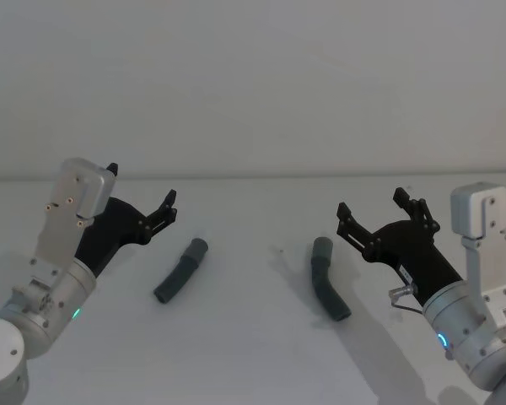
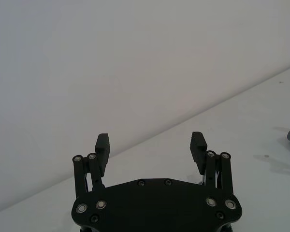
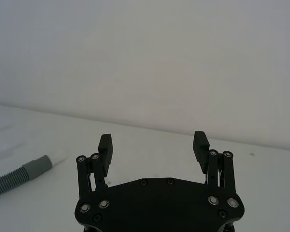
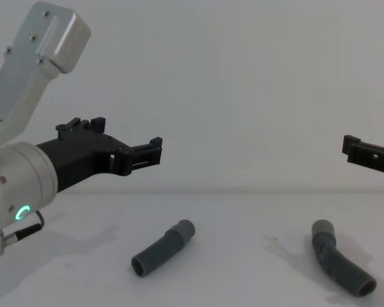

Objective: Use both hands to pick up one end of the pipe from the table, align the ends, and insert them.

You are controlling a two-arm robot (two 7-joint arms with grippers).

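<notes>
left claw [image 2: 150,144] aloft, jaws spread | right claw [image 3: 152,142] aloft, jaws spread

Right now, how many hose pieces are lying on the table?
2. The straight piece lies on the table toward the left claw, the bent piece toward the right claw. Neither is held.

On the plain white table [image 1: 253,346], the straight hose piece [image 1: 181,270] and bent hose piece [image 1: 327,288] are ribbed dark grey with lighter grey cuffs [image 1: 199,248], the left gripper [image 1: 141,187] and right gripper [image 1: 372,202] are black, their arms [image 1: 67,211] silver-grey, one ring light [image 4: 22,212] green.
</notes>
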